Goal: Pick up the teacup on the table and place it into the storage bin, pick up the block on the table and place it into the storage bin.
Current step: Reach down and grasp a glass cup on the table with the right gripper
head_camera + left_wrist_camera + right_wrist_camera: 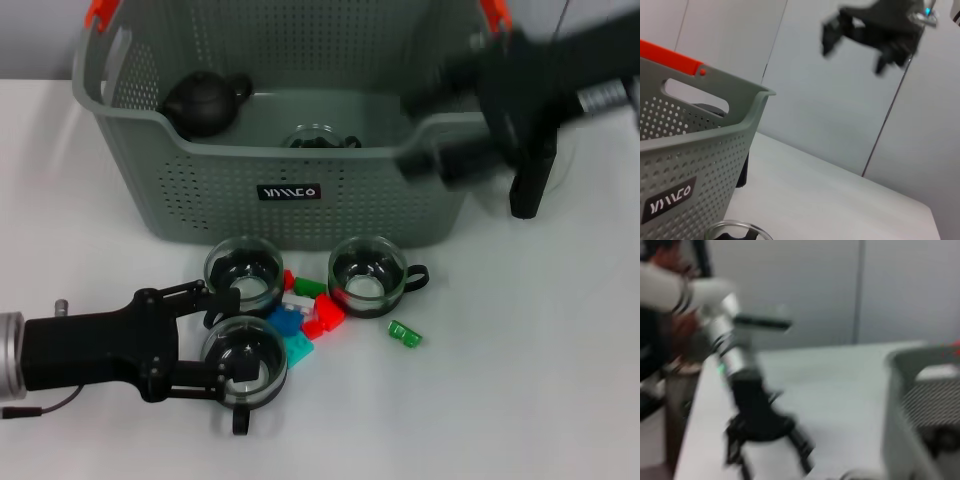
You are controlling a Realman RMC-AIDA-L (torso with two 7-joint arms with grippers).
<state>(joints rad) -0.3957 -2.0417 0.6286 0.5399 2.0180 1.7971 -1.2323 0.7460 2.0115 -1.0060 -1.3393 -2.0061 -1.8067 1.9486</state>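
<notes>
The grey-green storage bin (200, 190) stands at the back, with a glass teacup (320, 137) and a black teapot (205, 103) inside. Three glass teacups stand on the table in front: one at the left (243, 272), one at the right (367, 275) and a near one (245, 362). My left gripper (215, 342) is open, with one finger over the near teacup and the other by the left teacup's near edge. Red, green and blue blocks (312, 315) lie between the cups, and a green block (404, 333) lies apart. My right gripper (485, 172) is blurred above the bin's right end, open and empty.
The bin's wall and label also show in the left wrist view (670, 200), with the right gripper (857, 50) high above. The right wrist view shows the left arm (747, 405) and a bin corner (910, 390). White table (520, 400) lies to the right.
</notes>
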